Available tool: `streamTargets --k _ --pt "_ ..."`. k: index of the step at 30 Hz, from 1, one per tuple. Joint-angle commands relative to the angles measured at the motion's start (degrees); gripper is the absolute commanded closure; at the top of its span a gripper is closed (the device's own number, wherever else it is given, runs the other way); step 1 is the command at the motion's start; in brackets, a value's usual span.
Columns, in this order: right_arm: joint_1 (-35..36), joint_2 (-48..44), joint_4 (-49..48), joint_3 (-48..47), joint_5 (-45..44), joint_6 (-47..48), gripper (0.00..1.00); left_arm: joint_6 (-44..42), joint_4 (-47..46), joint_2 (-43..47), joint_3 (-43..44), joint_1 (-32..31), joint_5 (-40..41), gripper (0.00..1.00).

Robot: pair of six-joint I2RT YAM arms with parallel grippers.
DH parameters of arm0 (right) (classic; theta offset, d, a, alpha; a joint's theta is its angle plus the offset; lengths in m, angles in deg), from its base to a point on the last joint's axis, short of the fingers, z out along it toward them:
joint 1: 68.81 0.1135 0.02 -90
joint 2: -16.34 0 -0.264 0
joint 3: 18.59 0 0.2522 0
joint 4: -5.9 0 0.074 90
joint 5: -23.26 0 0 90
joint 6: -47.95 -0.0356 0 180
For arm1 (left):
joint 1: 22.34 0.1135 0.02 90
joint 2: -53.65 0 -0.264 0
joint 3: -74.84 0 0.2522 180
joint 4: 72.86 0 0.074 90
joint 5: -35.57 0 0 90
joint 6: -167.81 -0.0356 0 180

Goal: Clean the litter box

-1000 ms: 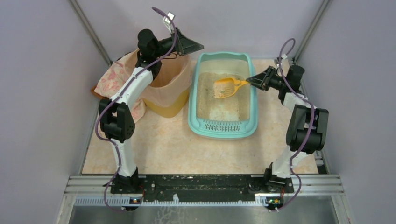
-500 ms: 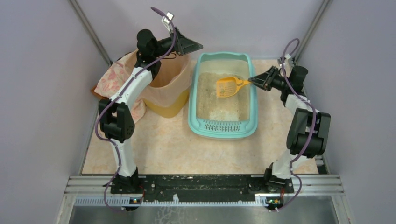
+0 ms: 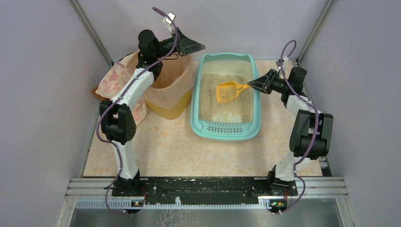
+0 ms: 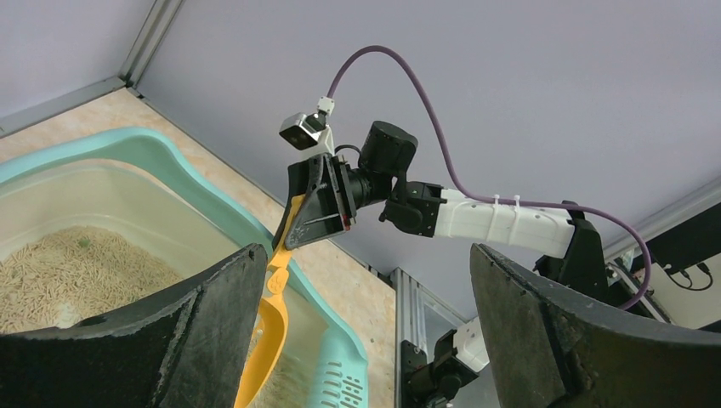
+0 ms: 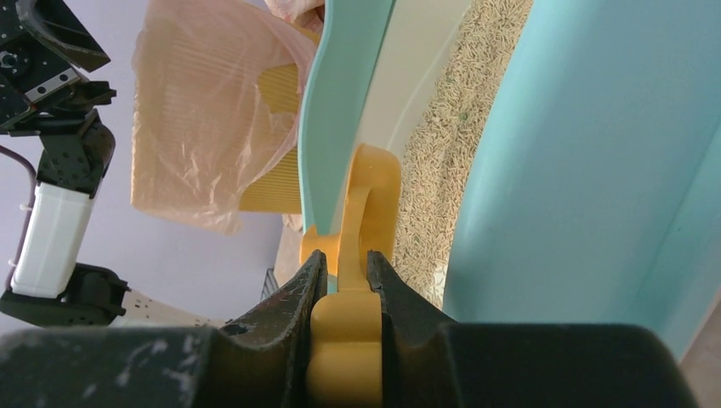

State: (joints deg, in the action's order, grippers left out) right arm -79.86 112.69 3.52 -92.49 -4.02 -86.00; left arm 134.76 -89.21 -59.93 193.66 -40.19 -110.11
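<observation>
The teal litter box point(image 3: 197, 124) with beige litter and a slotted grille at its near end sits mid-table; it also shows in the left wrist view point(image 4: 340, 374) and the right wrist view point(image 5: 595, 153). My right gripper point(image 3: 253, 83) is shut on the handle of an orange slotted scoop point(image 3: 227, 91), held over the litter with its head tilted down; the handle point(image 5: 347, 306) shows pinched between the fingers in the right wrist view. My left gripper point(image 3: 196, 46) is open and empty, raised above the round yellow bin point(image 3: 170, 109).
The yellow bin has a peach bag liner point(image 5: 204, 119). A pink patterned cloth bag point(image 3: 113, 78) lies left of the bin. Grey walls close in the table on three sides. The arm bases stand on a rail point(image 3: 203, 187) at the near edge.
My right gripper still holds the scoop over the litter. The left arm has not moved.
</observation>
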Motion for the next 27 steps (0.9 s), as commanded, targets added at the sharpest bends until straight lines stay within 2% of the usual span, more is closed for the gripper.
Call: streamTargets --k 1,5,8,12,20,27 --pt "-1.0 -3.6 -2.8 -1.2 -0.5 0.7 1.00 0.2 -2.9 2.1 -0.7 0.4 -0.5 0.06" --pt "1.0 -3.8 0.3 -1.6 -0.9 3.0 1.00 0.0 -2.9 2.9 -2.0 0.9 -0.6 0.06" --pt "3.3 -5.0 12.4 -5.0 -6.2 11.6 1.00 -0.3 -2.1 3.1 -1.7 1.3 -0.3 0.06" --pt "3.2 -7.9 8.0 -5.1 -7.8 6.1 1.00 -3.5 3.1 3.6 0.7 3.7 0.4 0.06" --pt "3.7 -9.3 9.0 -14.7 -7.2 1.3 1.00 -3.6 6.0 4.8 -1.2 11.6 2.5 0.09" --pt "6.2 -7.8 9.0 -24.9 -7.1 -3.0 1.00 -5.5 8.5 5.5 -0.7 14.2 3.2 0.09"
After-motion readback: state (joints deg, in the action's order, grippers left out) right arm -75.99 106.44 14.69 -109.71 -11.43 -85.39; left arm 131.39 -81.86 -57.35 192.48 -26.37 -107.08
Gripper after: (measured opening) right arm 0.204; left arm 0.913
